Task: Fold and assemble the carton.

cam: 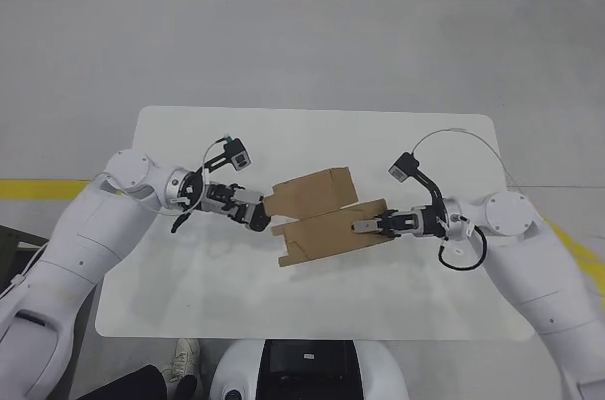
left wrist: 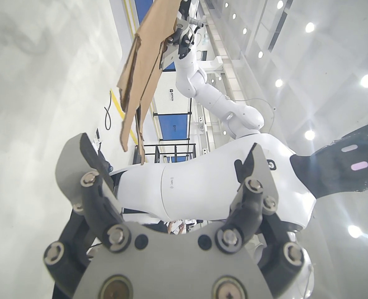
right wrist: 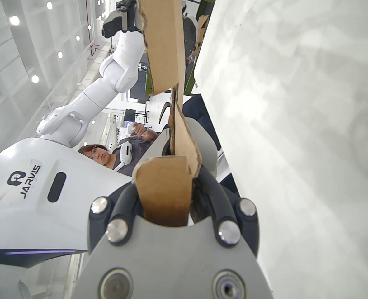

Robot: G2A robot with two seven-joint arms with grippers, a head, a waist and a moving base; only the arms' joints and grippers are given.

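Right claw (right wrist: 184, 157) is clamping one end of the carton (right wrist: 163, 32), with a flap sitting deep between its fingers. Left claw (left wrist: 168, 150) is hanging empty with fingers spread, just beside the carton's opposite end and not touching it. The carton is hanging flattened, off the tabletop (cam: 182, 290) and over its middle, panels lying folded together. I'm judging it light, stiff across the panels, bending readily at the creases, with edges that crush under a hard pinch. I'm thinking the left claw should be taking a panel edge near a crease, not a loose flap.
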